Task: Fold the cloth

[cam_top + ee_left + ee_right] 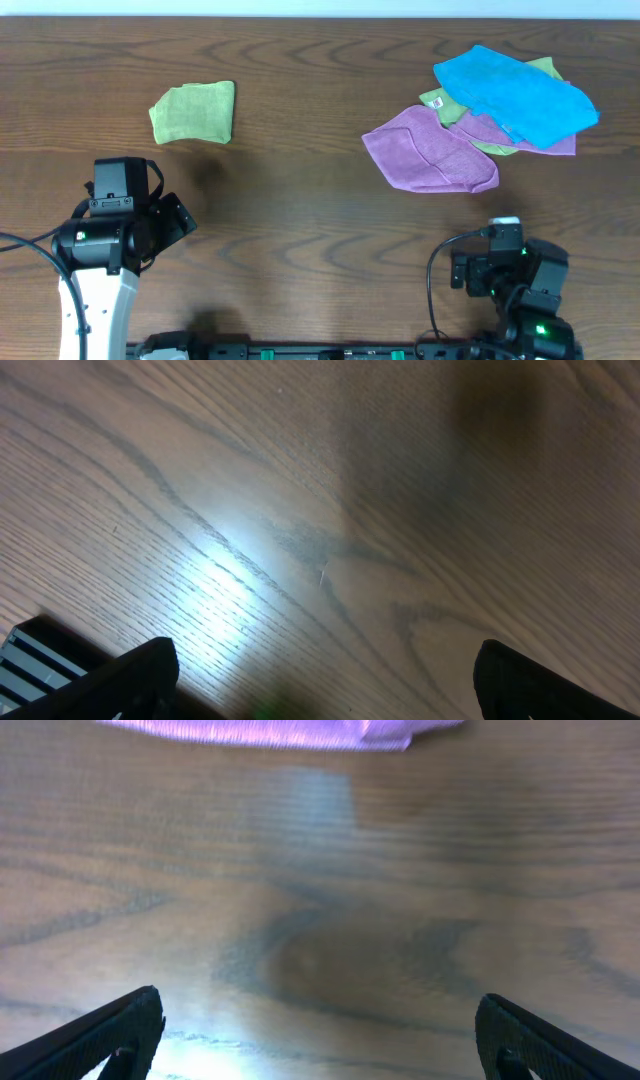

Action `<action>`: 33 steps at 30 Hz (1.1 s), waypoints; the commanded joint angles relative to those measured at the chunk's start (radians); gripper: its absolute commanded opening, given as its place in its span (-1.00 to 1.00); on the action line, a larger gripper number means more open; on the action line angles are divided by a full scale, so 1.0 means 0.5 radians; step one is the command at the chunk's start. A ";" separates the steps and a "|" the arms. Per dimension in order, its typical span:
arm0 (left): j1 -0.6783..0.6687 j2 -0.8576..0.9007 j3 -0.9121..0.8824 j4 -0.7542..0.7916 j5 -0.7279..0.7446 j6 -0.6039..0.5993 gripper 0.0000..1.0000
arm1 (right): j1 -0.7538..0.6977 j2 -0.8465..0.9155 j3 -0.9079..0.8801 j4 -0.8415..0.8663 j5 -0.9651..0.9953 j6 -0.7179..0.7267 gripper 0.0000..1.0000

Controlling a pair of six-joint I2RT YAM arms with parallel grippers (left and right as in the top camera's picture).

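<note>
A folded green cloth (194, 111) lies at the far left of the table. At the far right is a pile of unfolded cloths: a purple one (430, 153) in front, a blue one (517, 93) on top, and a light green one (445, 100) and another purple one (560, 143) under it. My left gripper (175, 222) is open and empty over bare wood (320, 675), near the front left. My right gripper (470, 270) is open and empty near the front right; the purple cloth's front edge shows at the top of its wrist view (270, 730).
The wooden table (300, 210) runs across the whole view. A black rail (320, 352) lies along the front edge between the two arm bases.
</note>
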 commanded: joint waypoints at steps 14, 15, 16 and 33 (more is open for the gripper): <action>0.001 -0.012 0.001 0.034 0.004 0.021 0.89 | -0.014 -0.002 -0.039 0.029 -0.182 -0.064 0.99; 0.001 -0.012 0.001 0.034 0.003 0.021 0.89 | -0.014 -0.002 -0.039 0.028 -0.182 -0.064 0.99; 0.001 -0.012 0.001 0.034 0.004 0.021 0.89 | -0.014 -0.002 -0.039 0.027 -0.182 -0.064 0.99; 0.001 -0.012 0.001 0.031 0.004 0.023 0.83 | 0.172 -0.113 -0.039 -0.006 -0.182 -0.064 0.98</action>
